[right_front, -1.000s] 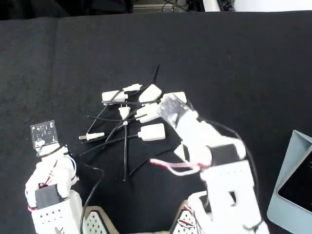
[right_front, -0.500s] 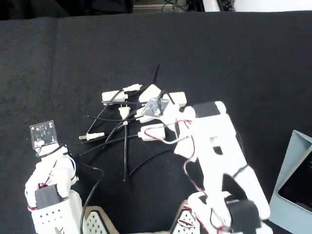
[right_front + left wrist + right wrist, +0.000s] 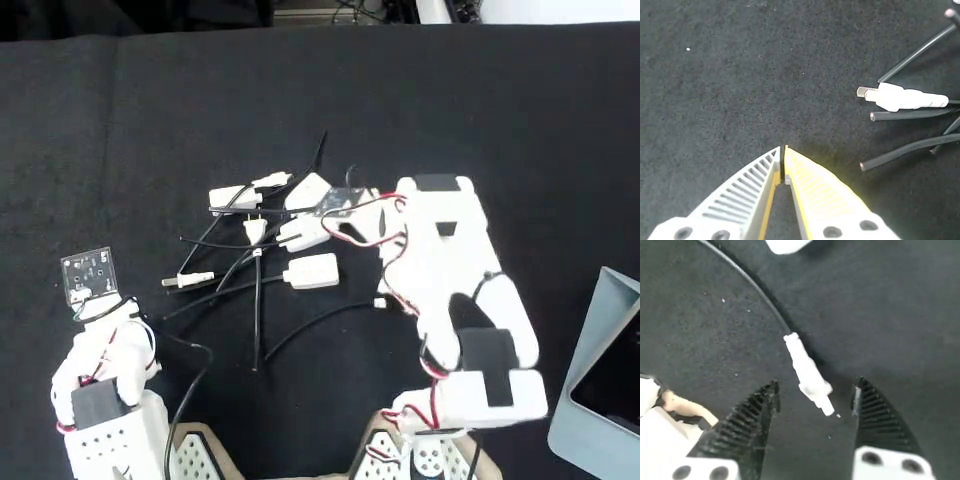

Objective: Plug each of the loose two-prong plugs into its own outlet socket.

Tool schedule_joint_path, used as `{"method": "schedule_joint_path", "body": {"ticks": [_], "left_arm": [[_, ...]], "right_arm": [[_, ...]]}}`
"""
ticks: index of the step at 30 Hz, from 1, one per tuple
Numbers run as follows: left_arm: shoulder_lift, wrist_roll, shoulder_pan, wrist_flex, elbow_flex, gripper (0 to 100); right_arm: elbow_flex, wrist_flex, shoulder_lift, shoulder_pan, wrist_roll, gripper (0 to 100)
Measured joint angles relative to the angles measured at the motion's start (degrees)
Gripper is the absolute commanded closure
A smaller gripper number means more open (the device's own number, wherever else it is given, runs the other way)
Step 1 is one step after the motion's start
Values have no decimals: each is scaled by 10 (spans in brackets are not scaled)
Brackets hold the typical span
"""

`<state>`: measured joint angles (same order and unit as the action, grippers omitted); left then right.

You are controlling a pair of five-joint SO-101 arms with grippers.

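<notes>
Plug (image 3: 807, 374) on table (image 3: 890, 300), right fingers (image 3: 747, 425) spread

The left arm (image 3: 100, 385) is folded back on its base, wrist pitched downward. The left gripper (image 3: 784, 150) is closed: the white finger and the yellow finger meet at their tips. The right arm (image 3: 450, 290) is extended forward, wrist angled down. The right gripper (image 3: 815, 400) is spread wide, its dark ribbed fingers (image 3: 750, 420) well apart.
</notes>
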<state>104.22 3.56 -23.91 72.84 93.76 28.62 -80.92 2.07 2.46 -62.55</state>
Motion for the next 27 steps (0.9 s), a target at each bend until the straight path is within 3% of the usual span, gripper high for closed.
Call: {"method": "schedule_joint_path", "body": {"ticks": [16,23,27], "left_arm": [[0,0,0,0,0,970],[0,0,0,0,0,970],[0,0,0,0,0,970]], "right_arm": [[-10,46,81,-2,-3,787],[-29,51,102,-4,-3,971],[-16,44,109,-2,-3,982]]}}
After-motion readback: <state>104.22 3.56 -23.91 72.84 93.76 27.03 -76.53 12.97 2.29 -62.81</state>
